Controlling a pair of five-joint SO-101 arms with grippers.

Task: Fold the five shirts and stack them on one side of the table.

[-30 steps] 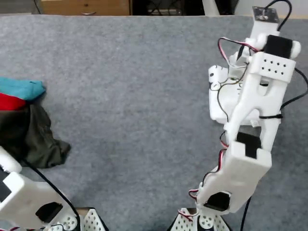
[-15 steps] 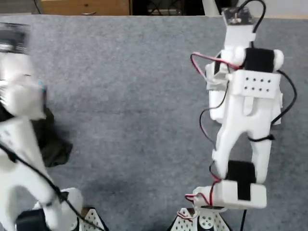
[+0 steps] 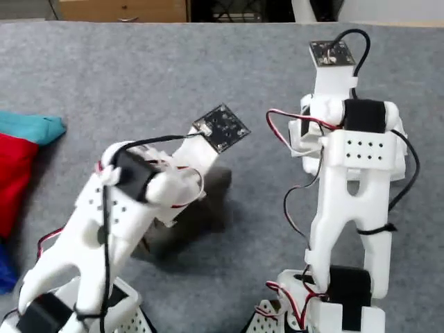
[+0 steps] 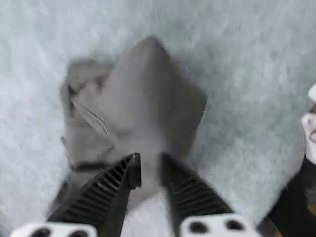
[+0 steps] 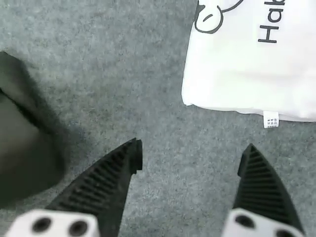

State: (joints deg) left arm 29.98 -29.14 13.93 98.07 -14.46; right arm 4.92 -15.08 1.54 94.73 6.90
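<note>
Now, left jaws: we see them just opening and letting go of the dark shirt [image 4: 133,108], whose cloth bunches below them.
Dark shirt: crumpled and unfolded, near the middle of the tabletop [image 3: 139,69], partly under the left arm [image 3: 118,208].
Right jaws: spread wide and holding nothing, above bare tabletop between the dark shirt and the white shirt [image 5: 247,54].
White shirt: a flat, square-edged fold just beside the right jaws, on the right arm's [image 3: 354,173] side of the tabletop.
Left-edge heap: the teal shirt [image 3: 31,128] and the red shirt [image 3: 14,173] lie loose and touching. A sliver of blue cloth [image 3: 5,267] shows nearer the arm bases at the very edge, and we take it for the fifth shirt.
Done so far: one shirt of five, the white one, looks finished to us, and it marks where the stack would grow.
In hand: the second shirt, just being let go and neither spread nor folded. We judge this an early step of its fold.
Left to do: flatten and fold the dark shirt and set it on the white one. The teal, red and blue pieces need the same, so we put the task well short of halfway.
</note>
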